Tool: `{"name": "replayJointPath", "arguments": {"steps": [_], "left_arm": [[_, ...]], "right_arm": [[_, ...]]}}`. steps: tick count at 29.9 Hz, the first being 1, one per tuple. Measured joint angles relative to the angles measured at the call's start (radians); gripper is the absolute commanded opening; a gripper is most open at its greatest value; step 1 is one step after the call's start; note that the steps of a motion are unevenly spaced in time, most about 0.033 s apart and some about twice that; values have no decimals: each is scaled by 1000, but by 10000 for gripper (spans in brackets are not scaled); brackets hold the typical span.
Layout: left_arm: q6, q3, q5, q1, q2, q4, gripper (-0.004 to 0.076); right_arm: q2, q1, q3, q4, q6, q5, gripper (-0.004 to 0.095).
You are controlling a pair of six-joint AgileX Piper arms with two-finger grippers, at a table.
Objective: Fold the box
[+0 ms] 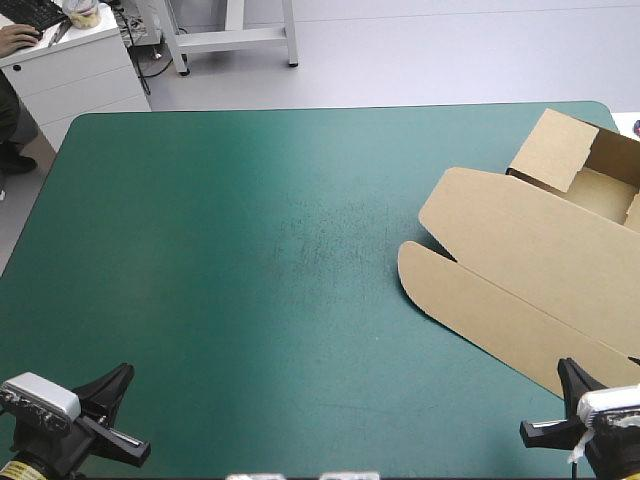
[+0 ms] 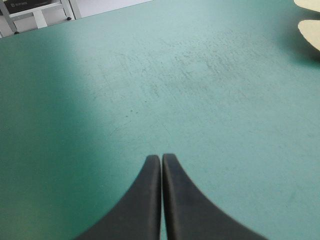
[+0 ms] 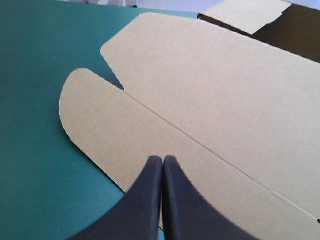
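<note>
The brown box (image 1: 540,260) lies at the table's right side as an open tray with raised walls at the far right (image 1: 590,170) and its lid spread flat toward the near edge. My right gripper (image 1: 575,385) is shut and empty at the near right corner, its tip (image 3: 162,159) over the lid's front flap (image 3: 125,135). My left gripper (image 1: 115,385) sits shut at the near left corner, its tip (image 2: 161,158) over bare teal-green cover. Only the rounded flap ends of the box (image 2: 309,25) show far ahead of it.
The teal-green table (image 1: 250,250) stretches wide between the left gripper and the box. A white cabinet (image 1: 75,65) stands beyond the far left corner. The box runs past the table's right edge.
</note>
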Motion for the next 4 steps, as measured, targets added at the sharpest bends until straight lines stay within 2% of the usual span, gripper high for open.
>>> {"name": "replayJointPath", "arguments": {"steps": [4], "left_arm": [[0, 0, 7, 0, -5, 4, -10]], "right_arm": [[-14, 0, 0, 0, 9, -1, -20]]}}
